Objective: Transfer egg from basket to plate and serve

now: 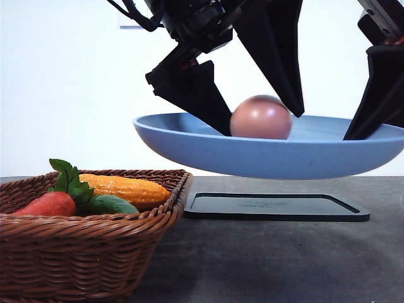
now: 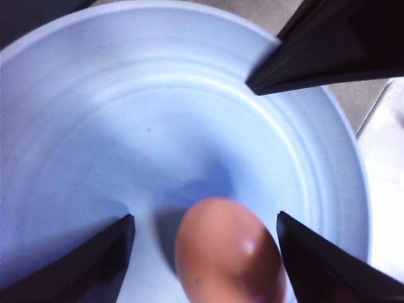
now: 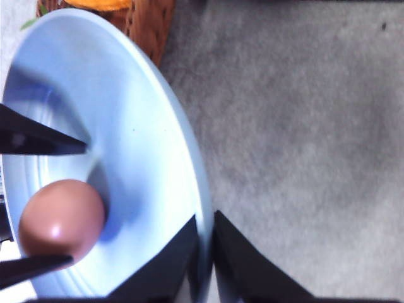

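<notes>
The egg lies in the blue plate, held in the air above the black tray. The right claw pinches the plate's rim. The left claw stands wide apart around the egg. Best keep the plate level so the egg doesn't roll.

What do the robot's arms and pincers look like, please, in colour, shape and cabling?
Both are matte black. The left pincer has broad, flat, wedge-shaped fingers tapering to points, with black cables looping near its wrist. The right pincer has the same dark tapered fingers, with a small orange-red accent on its body.
</notes>
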